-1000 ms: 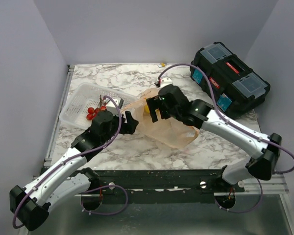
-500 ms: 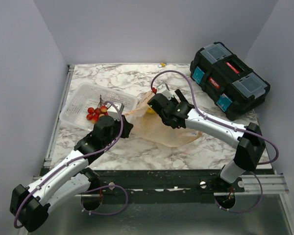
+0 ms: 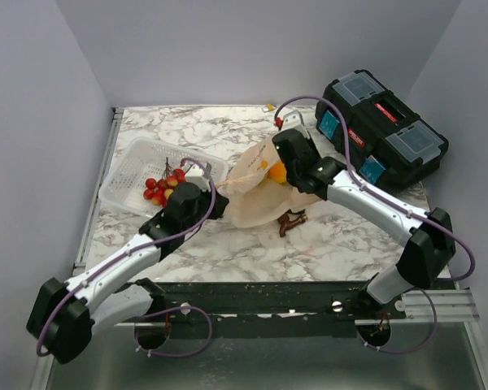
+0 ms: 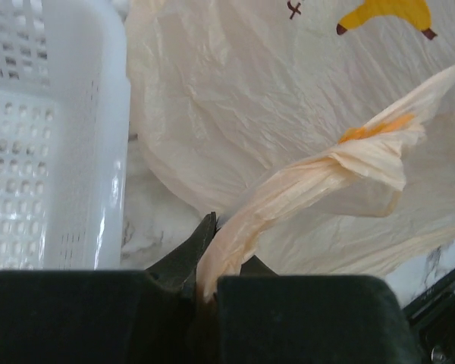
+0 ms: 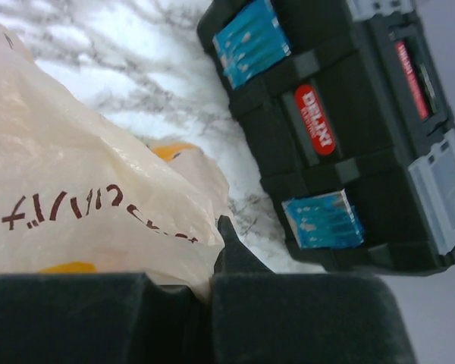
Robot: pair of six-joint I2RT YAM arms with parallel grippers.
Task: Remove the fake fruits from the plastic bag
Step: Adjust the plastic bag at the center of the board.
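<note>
Marble tabletop (image 3: 228,130) carried the plastic bag (image 3: 252,201), drawn out between both arms. The left gripper (image 4: 208,264) was clamped on a twisted strip of the bag, probably a loop handle. The bag's body lay ahead of its fingertips and the white basket (image 4: 61,152) just to its left. The right gripper (image 5: 211,262) was pinched shut on film at the opposite end, with the black toolbox (image 5: 349,129) beyond it to the right. One orange fruit (image 3: 274,172) print showed on the film just beside the right gripper, well apart from the left. The bag's long axis ran gripper to gripper, so the right arm, stretched across the table, looked nearer the print.
</note>
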